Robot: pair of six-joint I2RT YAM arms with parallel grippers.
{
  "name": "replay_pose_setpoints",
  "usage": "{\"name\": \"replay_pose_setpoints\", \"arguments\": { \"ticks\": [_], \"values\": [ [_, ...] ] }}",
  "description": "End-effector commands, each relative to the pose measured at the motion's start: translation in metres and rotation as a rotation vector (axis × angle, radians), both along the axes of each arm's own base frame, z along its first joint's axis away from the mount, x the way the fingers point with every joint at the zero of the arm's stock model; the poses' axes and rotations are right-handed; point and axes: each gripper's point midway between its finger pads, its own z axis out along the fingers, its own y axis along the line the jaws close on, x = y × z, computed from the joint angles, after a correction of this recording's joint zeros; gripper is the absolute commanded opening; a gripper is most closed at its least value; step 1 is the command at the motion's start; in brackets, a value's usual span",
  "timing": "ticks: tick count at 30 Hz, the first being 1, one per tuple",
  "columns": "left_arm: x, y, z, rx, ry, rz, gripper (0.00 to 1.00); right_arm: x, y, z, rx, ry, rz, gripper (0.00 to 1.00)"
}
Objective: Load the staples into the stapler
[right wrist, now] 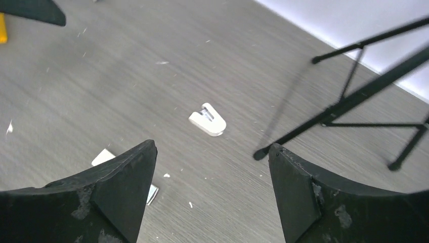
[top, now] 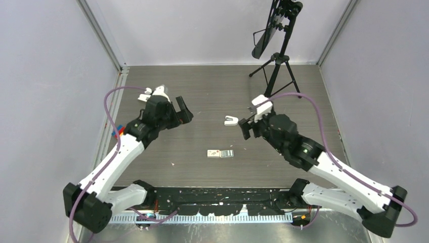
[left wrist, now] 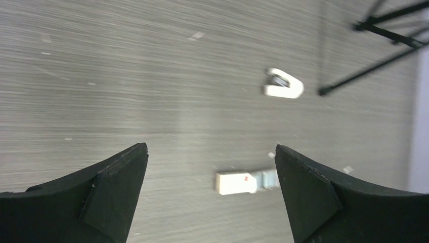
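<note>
Left and right jaws spread wide, empty, staple box [top: 214,153] lying near stapler [top: 231,120]

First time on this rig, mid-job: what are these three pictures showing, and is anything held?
Two robot arms sit at the near edge of the table. The wide picture looks down from above and behind them; the other two come from wrist cameras, so the black wedges are each arm's own pincer. On it lie a white stapler and a white staple box with a grey tray at one end. A tripod stands at the back. The left pincer and right pincer are open, holding nothing.
</note>
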Motion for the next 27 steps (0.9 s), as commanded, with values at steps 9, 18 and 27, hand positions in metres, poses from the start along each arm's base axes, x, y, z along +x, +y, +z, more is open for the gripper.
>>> {"name": "replay_pose_setpoints", "arguments": {
  "ticks": [9,18,27],
  "values": [
    [0.097,0.132,-0.055,0.227,0.295,0.451,0.98,-0.008,-0.074,0.018,0.241,-0.116,-0.325,0.90],
    [0.188,0.191,-0.097,0.100,0.346,0.667,0.96,0.001,-0.072,0.005,0.175,-0.113,-0.350,0.90],
    [0.239,0.223,-0.132,0.091,0.364,0.750,1.00,0.003,-0.073,-0.005,0.114,-0.113,-0.351,0.90]
  ]
}}
